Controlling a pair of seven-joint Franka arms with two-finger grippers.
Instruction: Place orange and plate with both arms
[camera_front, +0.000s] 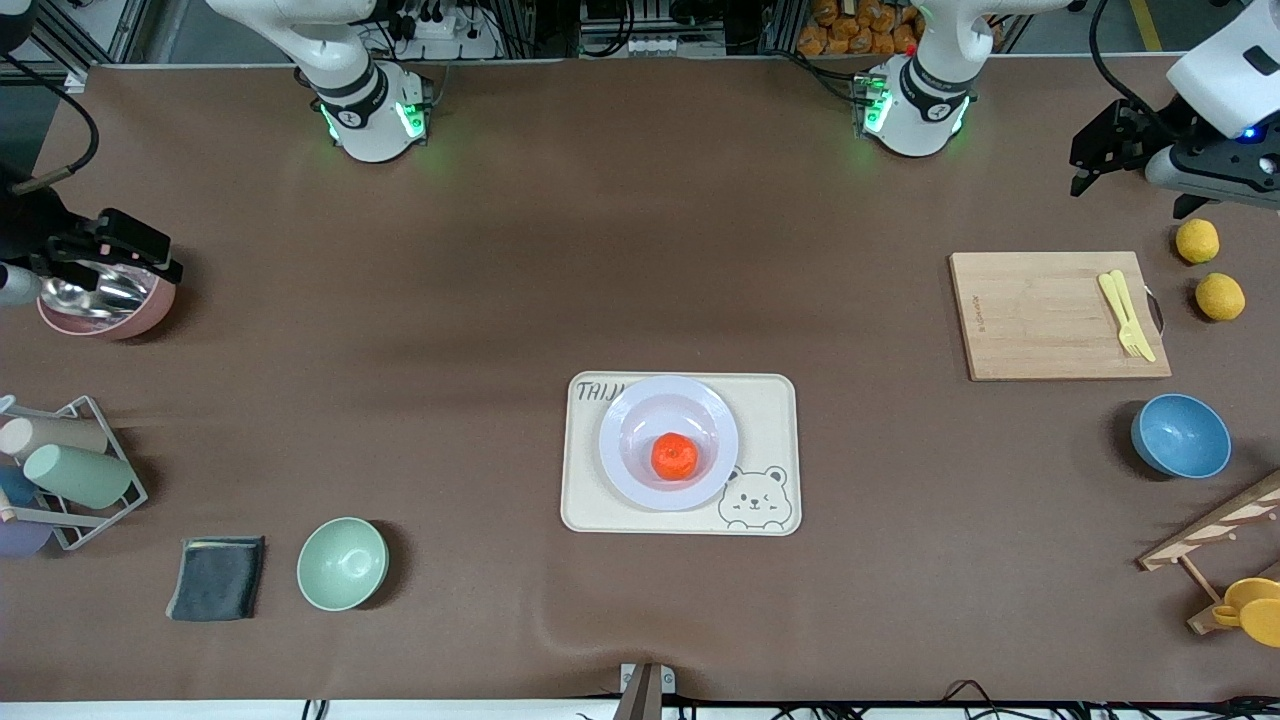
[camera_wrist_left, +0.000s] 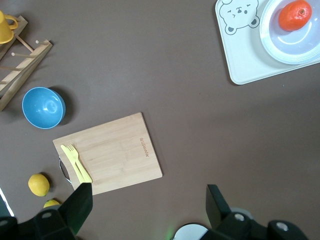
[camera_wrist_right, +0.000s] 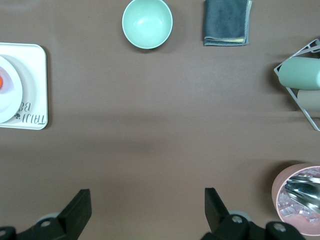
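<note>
The orange lies in the sunken centre of the lavender-white plate. The plate rests on the cream bear tray at the middle of the table. The left wrist view shows the orange in the plate. The right wrist view shows only an edge of the plate. My left gripper is open and empty, up over the table's left-arm end near the cutting board; its own view shows this too. My right gripper is open and empty high over bare table, with the pink bowl off to the side, as in its own view.
A wooden cutting board with yellow cutlery, two yellow fruits, a blue bowl and a wooden rack are at the left arm's end. A green bowl, dark cloth and cup rack are at the right arm's end.
</note>
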